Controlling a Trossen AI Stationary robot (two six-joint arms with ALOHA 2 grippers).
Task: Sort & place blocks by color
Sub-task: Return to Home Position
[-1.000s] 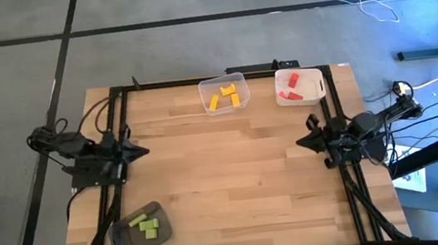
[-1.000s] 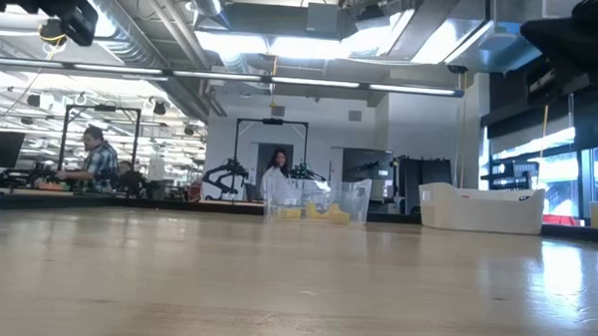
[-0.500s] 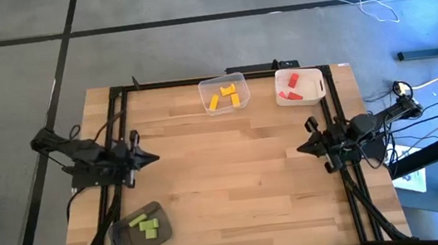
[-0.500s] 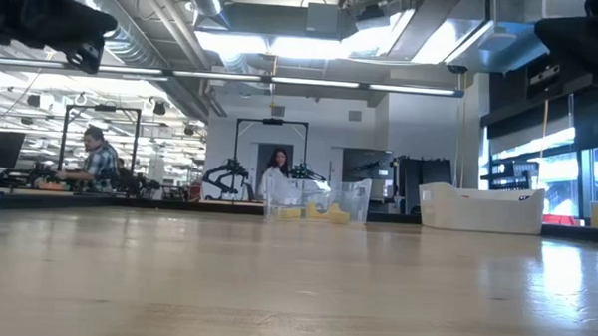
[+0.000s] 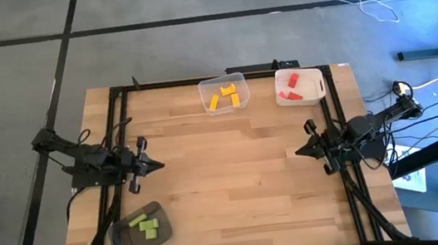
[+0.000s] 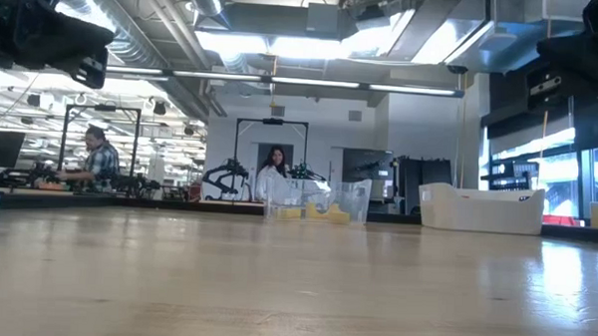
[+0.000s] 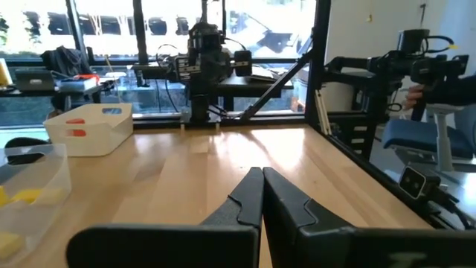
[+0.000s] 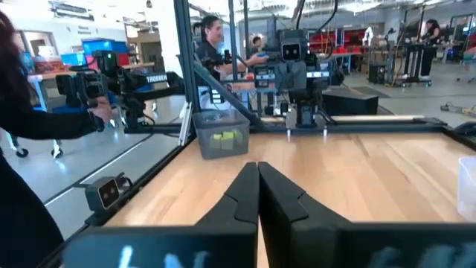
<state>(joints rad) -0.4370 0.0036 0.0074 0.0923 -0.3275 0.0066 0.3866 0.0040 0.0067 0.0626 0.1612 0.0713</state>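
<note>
Along the worktop's (image 5: 235,183) far edge, the low view hides the red blocks (image 5: 288,95) behind the opaque wall of the white bin (image 5: 302,101). From above and in the left wrist view they show inside it, near the far right corner. Yellow-orange blocks (image 5: 215,102) lie in the clear bin (image 5: 226,110) at mid far edge; the left wrist view cuts that bin off. Green blocks (image 5: 143,225) sit in the dark grey bin (image 5: 129,242) by the near left corner, overlapping, so the count is unsure.

Left gripper (image 5: 159,165): raised over the left edge, fingers (image 7: 249,195) pressed together, nothing between them. Right gripper (image 5: 298,151): raised over the right edge, fingers (image 8: 244,190) likewise clenched on nothing.

Beyond the worktop, 1 person (image 6: 101,161) and a second person (image 6: 275,172) are too small for detail.
</note>
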